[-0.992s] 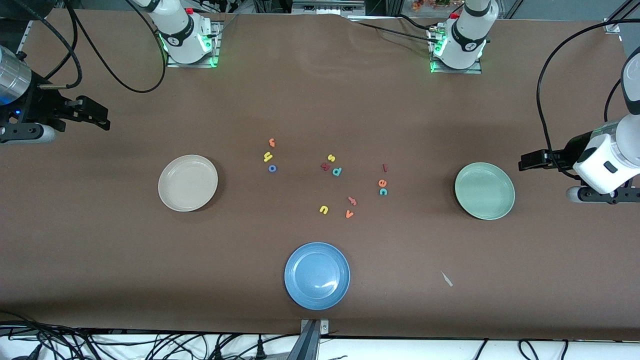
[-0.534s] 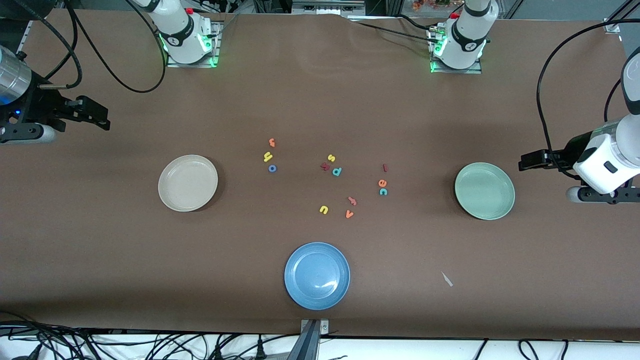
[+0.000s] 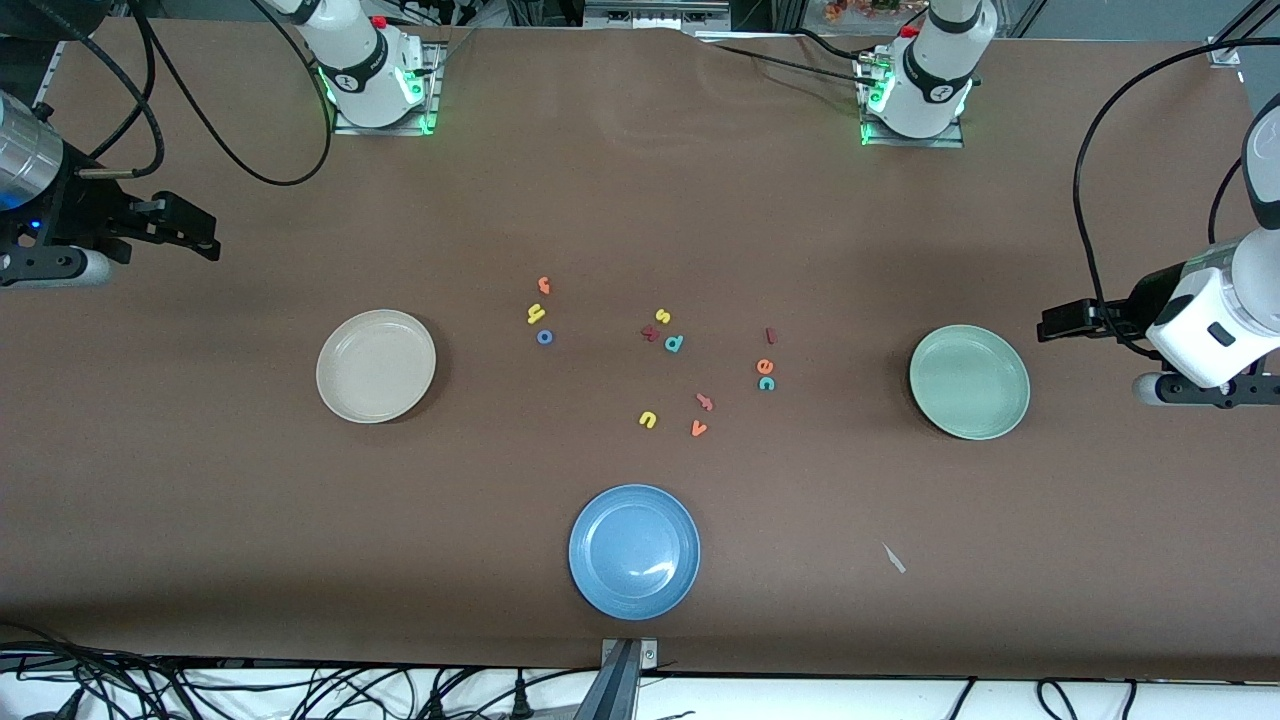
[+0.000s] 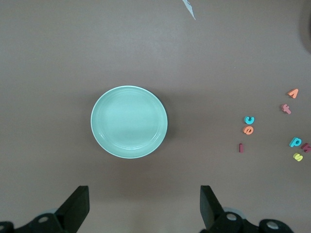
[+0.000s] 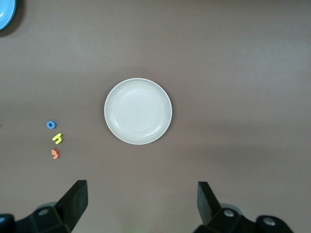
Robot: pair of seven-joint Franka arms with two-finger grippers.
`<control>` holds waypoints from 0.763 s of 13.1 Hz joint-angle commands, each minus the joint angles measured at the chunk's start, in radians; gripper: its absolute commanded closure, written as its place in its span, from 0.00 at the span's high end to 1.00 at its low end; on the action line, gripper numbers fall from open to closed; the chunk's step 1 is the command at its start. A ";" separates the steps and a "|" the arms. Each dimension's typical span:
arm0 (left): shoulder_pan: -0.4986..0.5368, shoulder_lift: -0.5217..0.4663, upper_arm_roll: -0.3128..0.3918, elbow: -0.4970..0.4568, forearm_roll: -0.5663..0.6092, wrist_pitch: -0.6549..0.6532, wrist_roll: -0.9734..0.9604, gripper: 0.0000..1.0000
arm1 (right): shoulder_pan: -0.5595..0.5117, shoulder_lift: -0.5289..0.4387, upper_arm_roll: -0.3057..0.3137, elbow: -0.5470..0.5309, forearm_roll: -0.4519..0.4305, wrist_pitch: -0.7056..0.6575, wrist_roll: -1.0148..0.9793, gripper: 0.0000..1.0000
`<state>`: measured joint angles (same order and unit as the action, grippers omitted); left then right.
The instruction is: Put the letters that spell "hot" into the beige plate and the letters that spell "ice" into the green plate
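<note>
Between the beige plate [image 3: 376,366] and green plate [image 3: 969,381], I see both words on the counter [image 3: 640,200]: h-o-t [image 3: 540,312] at three o'clock from beige, nearer my released right hand [image 3: 205,237]; i-c-e [image 3: 766,362] at nine o'clock from green, nearer my released left hand [image 3: 1050,325].

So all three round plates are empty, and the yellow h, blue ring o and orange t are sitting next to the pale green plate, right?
Not quite. The yellow h, blue ring o and orange t lie beside the round cream-beige plate, not the pale green plate, as the front view shows. The rest holds: those two and the blue plate are empty.
</note>
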<state>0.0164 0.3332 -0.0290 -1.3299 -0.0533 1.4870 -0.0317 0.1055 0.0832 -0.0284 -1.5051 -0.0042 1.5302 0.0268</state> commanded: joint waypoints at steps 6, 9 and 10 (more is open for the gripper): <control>-0.006 0.006 -0.005 -0.003 -0.013 0.009 0.023 1.00 | -0.004 0.007 0.004 0.019 -0.003 -0.002 -0.013 1.00; -0.001 0.006 -0.005 -0.002 -0.013 0.009 0.023 1.00 | -0.004 0.007 0.004 0.019 -0.003 -0.002 -0.013 1.00; -0.001 0.006 -0.005 -0.002 -0.013 0.009 0.023 1.00 | -0.004 0.007 0.004 0.020 -0.003 -0.002 -0.011 1.00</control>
<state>0.0125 0.3411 -0.0371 -1.3299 -0.0533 1.4888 -0.0317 0.1055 0.0832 -0.0284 -1.5051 -0.0042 1.5302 0.0268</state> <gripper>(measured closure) 0.000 0.000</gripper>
